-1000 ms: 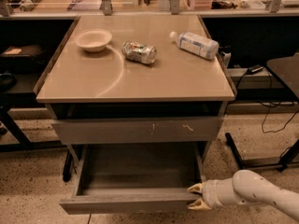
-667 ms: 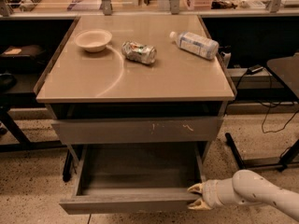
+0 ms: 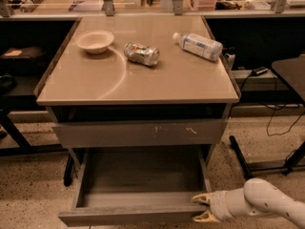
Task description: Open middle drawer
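Gripper [image 3: 202, 208] is at the bottom right of the frame, on the end of a white arm [image 3: 267, 203] that comes in from the right edge. It's open around the right end of the middle drawer [image 3: 128, 217]. One finger sits inside the drawer behind the front panel and the other is on the panel's outer face, so the panel is between them.

The middle drawer is at bottom centre, pulled well out from under the table. Its plain grey front is nearest the camera. The tray interior is exposed and looks bare. Speckled floor [image 3: 33, 194] shows on either side.

Just above it is the taller grey front with white scratch marks [image 3: 138, 133], pushed in, with a dark gap between it and the tabletop.

Tabletop [image 3: 157, 82] is tan and fills the centre of the frame. A crushed can [image 3: 141, 54] lies on its side at centre. A pale bowl [image 3: 95, 41] sits upright to the left of the can, near it but not touching. A clear plastic bottle [image 3: 199, 46] with a white cap lies on its side at upper right, well apart from the can.

At right, dark cables [image 3: 279, 113] hang beside the table. A cluttered counter [image 3: 228, 4] runs along the top edge, and the items on it are too small to name.
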Tool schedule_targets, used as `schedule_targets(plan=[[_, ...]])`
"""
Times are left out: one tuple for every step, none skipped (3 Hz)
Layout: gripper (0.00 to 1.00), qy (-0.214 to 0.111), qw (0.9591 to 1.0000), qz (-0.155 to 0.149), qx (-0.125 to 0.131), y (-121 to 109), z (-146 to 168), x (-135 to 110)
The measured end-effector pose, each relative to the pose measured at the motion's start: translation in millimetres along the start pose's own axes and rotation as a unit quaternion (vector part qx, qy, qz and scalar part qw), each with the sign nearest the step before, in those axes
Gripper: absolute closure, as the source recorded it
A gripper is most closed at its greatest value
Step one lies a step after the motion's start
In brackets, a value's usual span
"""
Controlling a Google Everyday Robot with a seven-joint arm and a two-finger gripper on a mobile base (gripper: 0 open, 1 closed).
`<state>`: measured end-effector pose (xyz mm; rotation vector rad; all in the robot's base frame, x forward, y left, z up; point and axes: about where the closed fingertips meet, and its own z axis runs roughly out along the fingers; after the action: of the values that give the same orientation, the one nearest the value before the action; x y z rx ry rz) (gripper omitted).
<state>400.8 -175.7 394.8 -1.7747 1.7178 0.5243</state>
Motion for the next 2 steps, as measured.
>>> schedule_targets(plan=[[0.66, 0.0, 1.0, 0.0, 0.0, 1, -2, -2], [0.89, -0.005, 1.0, 0.008, 0.002, 12, -5, 5]])
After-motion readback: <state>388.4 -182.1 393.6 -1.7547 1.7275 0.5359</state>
